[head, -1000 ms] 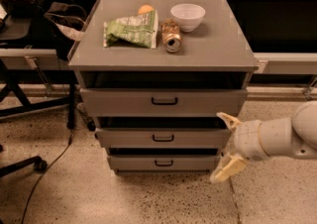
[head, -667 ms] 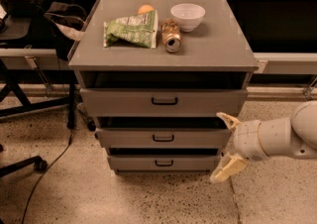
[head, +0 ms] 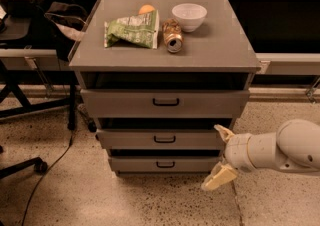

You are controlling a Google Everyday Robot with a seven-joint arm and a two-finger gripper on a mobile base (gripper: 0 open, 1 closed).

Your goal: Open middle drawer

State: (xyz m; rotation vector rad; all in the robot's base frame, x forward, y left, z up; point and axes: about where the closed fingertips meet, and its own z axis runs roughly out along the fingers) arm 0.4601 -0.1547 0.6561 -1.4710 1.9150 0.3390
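Jaws spread wide, the gripper [head: 221, 155] hangs at three o'clock of the middle drawer [head: 130, 139], probably lining up on its handle [head: 164, 139].

Cream end effector [head: 216, 157] beside grey middle drawer [head: 131, 139]

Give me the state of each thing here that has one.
Top drawer: looks shut, no inside showing.
Middle drawer: looks shut, handle untouched.
Bottom drawer: looks shut.
Can: lying on its side.
Bowl: upright.
Green bag: lying flat.
Gripper: open, empty, by the middle drawer's right end.
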